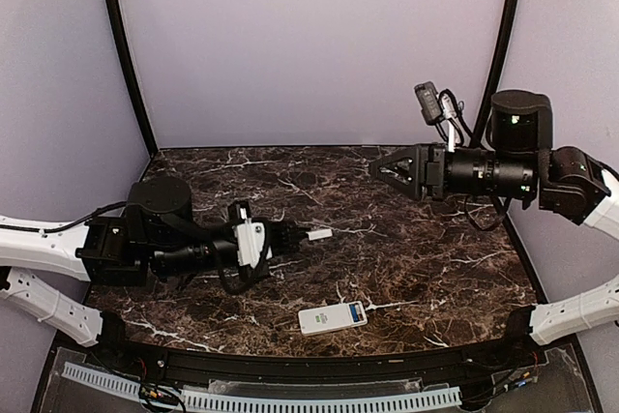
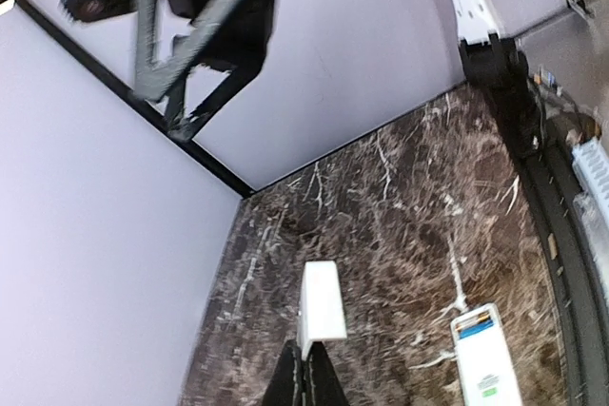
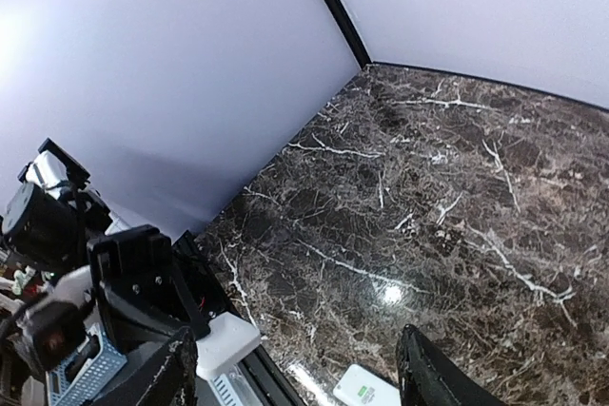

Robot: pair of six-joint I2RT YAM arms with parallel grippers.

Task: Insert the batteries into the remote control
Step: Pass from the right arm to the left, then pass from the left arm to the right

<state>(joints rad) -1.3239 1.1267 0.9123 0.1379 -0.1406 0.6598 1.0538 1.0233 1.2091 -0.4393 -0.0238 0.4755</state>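
The left hand (image 2: 306, 364) is clamped shut on a small white cover (image 2: 321, 303), over the middle of the surface (image 1: 435, 268). The right hand (image 1: 385, 169) hangs empty, fingers spread, toward the far right. The remote (image 1: 332, 317) lies by the near edge.

1. I am looking at a robot test cell in a laboratory, not at a home or a shop.
2. Two robot arms, the left arm (image 1: 44, 249) and the right arm (image 1: 580, 311), are sitting bolted at the near edge of a table (image 1: 416, 258) with a dark marble-pattern top.
3. Plain pale lilac panels (image 1: 309, 45) are closing the table in on three sides, and straight black poles (image 1: 124, 55) are standing at the back corners.
4. A white slotted cable duct (image 1: 290, 399) is running along the front edge, with loose wires (image 1: 150, 394) showing beside it.
5. A small camera (image 1: 428, 102) is riding on the right arm's wrist.
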